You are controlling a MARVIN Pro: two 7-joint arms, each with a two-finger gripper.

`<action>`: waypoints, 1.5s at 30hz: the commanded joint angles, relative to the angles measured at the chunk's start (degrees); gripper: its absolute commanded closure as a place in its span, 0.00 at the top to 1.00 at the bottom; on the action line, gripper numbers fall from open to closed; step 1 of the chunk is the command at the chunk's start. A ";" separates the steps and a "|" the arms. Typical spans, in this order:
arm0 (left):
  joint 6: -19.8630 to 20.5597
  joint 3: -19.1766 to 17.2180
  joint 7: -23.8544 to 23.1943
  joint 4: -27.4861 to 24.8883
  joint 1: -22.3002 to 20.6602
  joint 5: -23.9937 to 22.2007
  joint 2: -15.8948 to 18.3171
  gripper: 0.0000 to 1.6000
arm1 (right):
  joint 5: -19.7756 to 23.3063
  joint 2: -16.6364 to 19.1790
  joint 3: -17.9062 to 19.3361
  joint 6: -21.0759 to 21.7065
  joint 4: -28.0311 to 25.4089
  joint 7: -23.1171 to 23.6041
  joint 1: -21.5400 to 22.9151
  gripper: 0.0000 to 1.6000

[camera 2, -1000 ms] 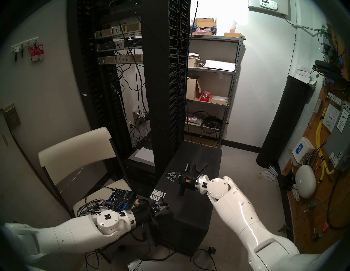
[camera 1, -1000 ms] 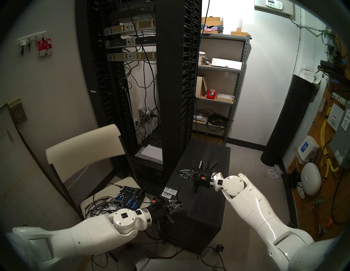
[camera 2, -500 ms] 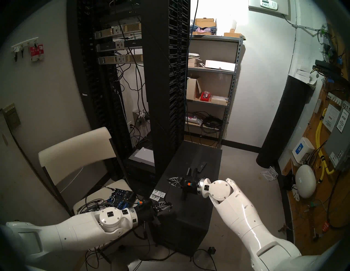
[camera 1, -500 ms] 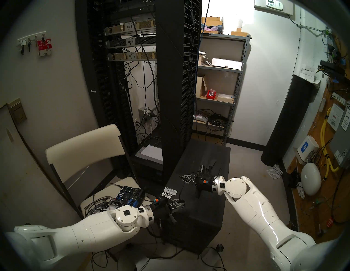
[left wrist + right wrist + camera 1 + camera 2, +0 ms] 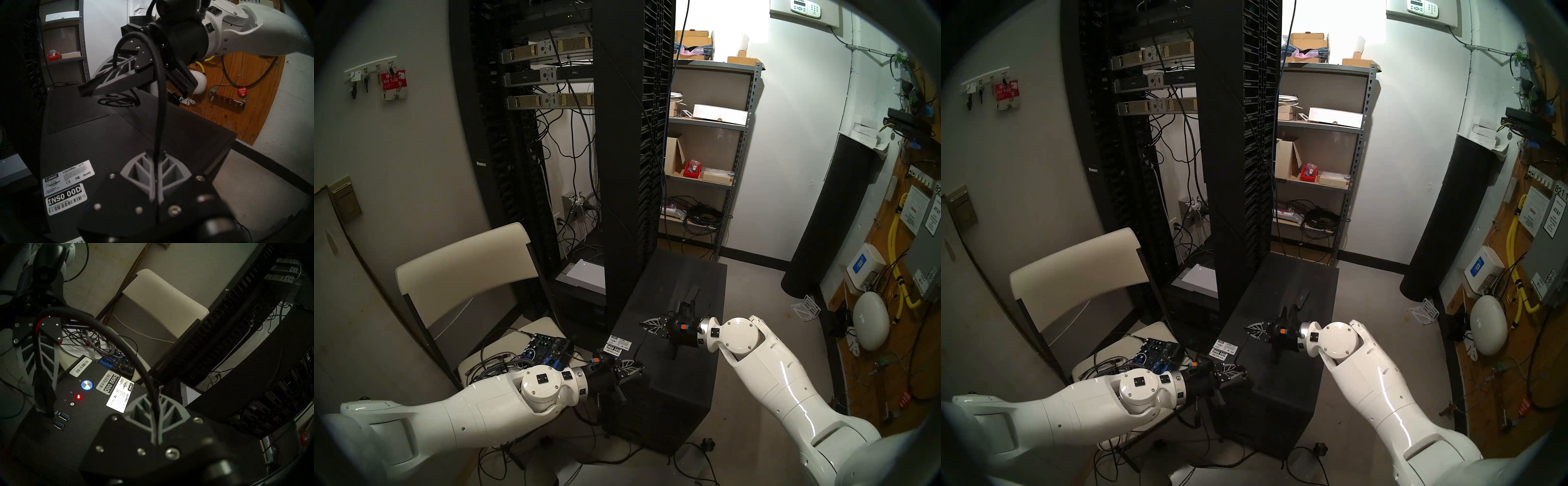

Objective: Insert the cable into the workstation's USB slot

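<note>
The left gripper [image 5: 45,383], pinched tight on the small plug end of the thin black cable [image 5: 158,108], hangs just beside the blue USB slots [image 5: 61,420] on the big black mesh workstation [image 5: 673,370], while the right gripper [image 5: 88,90], closed on the cable's middle, could tug it crooked and make it miss.

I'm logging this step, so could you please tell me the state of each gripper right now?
Left gripper: jaws shut on the cable, at its plug end.
Right gripper: jaws shut on the cable.
</note>
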 commanded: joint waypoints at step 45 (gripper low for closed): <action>2.10 -0.93 -6.74 0.50 -4.85 3.51 -1.00 0.00 | 15.58 3.43 8.21 3.81 -10.57 14.06 -10.65 0.93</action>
